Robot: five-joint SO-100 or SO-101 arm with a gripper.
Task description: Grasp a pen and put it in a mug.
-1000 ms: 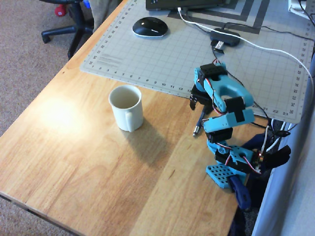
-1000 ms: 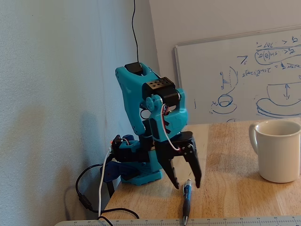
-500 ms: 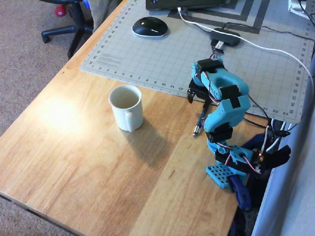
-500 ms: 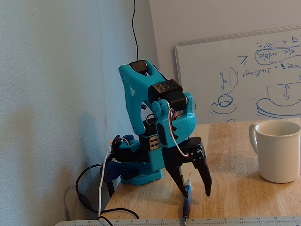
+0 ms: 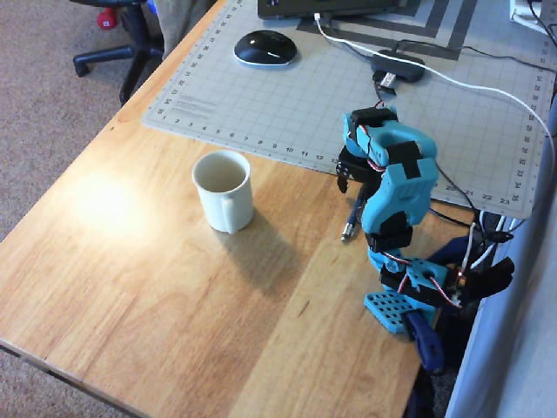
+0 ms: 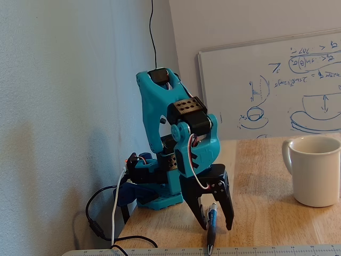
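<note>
- Pen (image 6: 212, 228) flat on wooden table (image 5: 174, 287), by the mat edge.
- Gripper (image 6: 216, 223) straddling pen, fingers apart, tips near table.
- Mug (image 5: 224, 191) upright, well apart.

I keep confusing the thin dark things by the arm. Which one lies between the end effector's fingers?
The pen, blue-barrelled with a silvery tip, lying on the wood between the open end effector's fingers. The black cable hangs off the table edge behind the base.

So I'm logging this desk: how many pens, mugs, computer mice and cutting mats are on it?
Pens: 1, the pen lying between the claw's fingers
Mugs: 1, the mug
Computer mice: 1, the mouse
Cutting mats: 1, the cutting mat
Total: 4
</note>
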